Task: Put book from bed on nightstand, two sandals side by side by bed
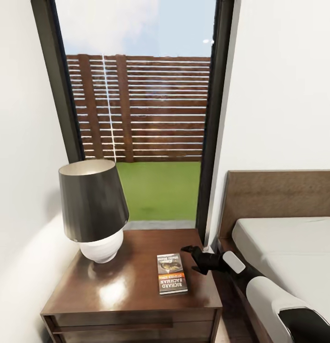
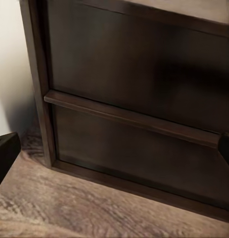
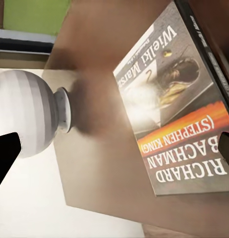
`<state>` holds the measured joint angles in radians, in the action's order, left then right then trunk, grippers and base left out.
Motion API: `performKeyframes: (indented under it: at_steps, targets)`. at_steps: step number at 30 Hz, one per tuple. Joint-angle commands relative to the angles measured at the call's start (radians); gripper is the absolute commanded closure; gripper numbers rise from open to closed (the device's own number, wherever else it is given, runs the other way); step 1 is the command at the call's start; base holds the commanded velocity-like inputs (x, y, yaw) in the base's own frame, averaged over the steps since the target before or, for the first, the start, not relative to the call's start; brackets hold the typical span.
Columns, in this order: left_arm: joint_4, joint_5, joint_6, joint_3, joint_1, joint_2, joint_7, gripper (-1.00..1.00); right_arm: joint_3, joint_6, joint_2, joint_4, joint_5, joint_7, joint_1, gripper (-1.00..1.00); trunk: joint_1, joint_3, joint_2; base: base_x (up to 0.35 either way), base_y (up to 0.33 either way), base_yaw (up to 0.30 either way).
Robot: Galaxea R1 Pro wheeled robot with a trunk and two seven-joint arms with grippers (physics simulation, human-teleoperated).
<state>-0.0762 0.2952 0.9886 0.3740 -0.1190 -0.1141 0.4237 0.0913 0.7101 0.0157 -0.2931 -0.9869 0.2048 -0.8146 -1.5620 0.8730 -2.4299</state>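
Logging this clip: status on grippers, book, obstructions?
Right gripper open, beside book. Book flat on nightstand, apart from lamp. Left gripper open, facing nightstand front.

A robot's right arm is seen in the head view, built of smooth glossy white shells joined by matte black segments. A small white rounded-rectangle plate is set at the wrist. The arm ends in a matte black two-fingered claw [image 1: 189,251] with slim, tapering fingers. In both wrist views, plain black fingertips [image 3: 5,153] are seen at the edges, without markings.
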Motion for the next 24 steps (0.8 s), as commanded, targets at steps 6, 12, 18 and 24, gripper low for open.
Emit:
performKeyframes:
  at_steps: [6,12,18,24]
  targets:
    - [0.001,0.009,0.001,0.002,-0.001,-0.001,0.011,-1.00,0.008,0.000,0.001,0.000,0.001,0.007,-0.001,-1.00,0.020,-0.015,0.035,0.000,0.000,0.000]
    - [0.001,0.009,0.001,0.002,-0.001,0.000,0.011,-1.00,0.008,0.000,0.001,0.000,0.001,0.007,-0.001,-1.00,0.020,-0.015,0.035,0.000,0.000,0.000]
    - [0.001,0.009,0.001,0.002,-0.001,0.000,0.010,-1.00,0.008,0.000,0.001,0.000,0.001,0.004,-0.001,-1.00,0.020,-0.015,0.035,0.000,0.000,0.000]
    - [0.001,0.009,0.000,0.002,-0.001,0.000,0.010,-1.00,0.008,0.000,0.002,0.000,0.001,0.004,-0.001,-1.00,0.020,-0.015,0.035,0.000,0.000,0.000]
